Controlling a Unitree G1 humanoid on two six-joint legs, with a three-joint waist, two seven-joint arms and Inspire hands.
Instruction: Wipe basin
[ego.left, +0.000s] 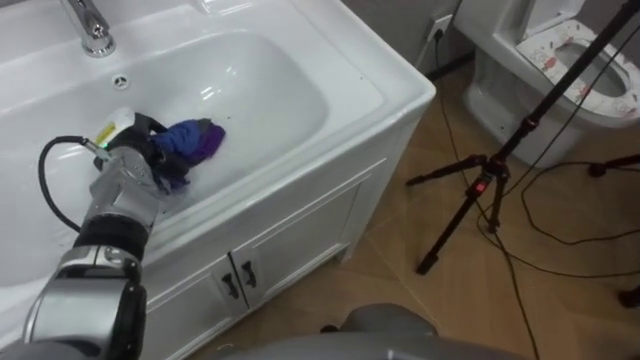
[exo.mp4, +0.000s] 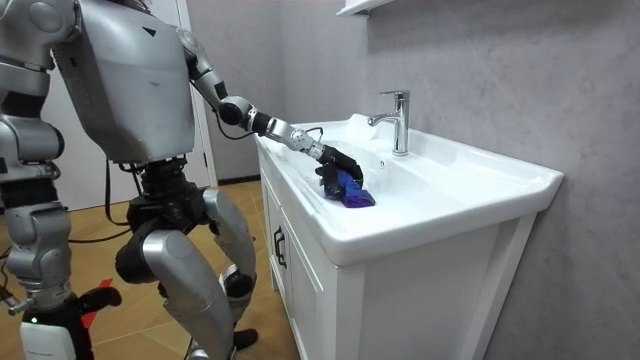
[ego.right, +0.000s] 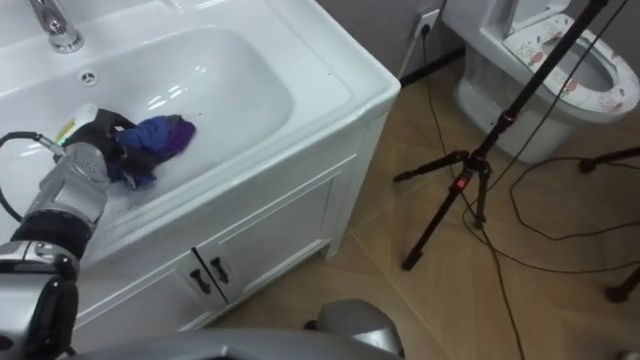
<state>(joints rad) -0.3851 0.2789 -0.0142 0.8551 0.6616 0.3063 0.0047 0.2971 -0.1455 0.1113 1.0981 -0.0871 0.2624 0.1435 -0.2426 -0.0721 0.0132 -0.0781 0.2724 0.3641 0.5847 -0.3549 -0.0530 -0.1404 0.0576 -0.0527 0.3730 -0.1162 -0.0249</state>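
Left hand (ego.left: 138, 152): down inside basin (ego.left: 285, 75), fingers curled round bunched blue-purple cloth (ego.left: 194, 140), pressing it onto white slope at basin's front-left side. Cloth mostly sticking out past fingertips toward basin's middle, touching the bowl. Left forearm reaching in over basin's front rim. Chrome faucet (ego.left: 91, 28) upright at basin's back edge, w/ small overflow hole (ego.left: 121, 80) just below it on back wall, well apart from cloth. White cabinet (ego.left: 300, 235) under basin, two doors w/ dark handles near the centre seam. Black tripod (ego.left: 482, 188) on tan tile floor (ego.left: 400, 300) off to basin's right; toilet (ego.left: 565, 65) w/ patterned seat cover beyond that. In room view, standing at cabinet's front, knees bent, left arm stretched out to basin, hand (exo.mp4: 335, 163) atop cloth (exo.mp4: 353, 194) in front of faucet (exo.mp4: 399, 120).
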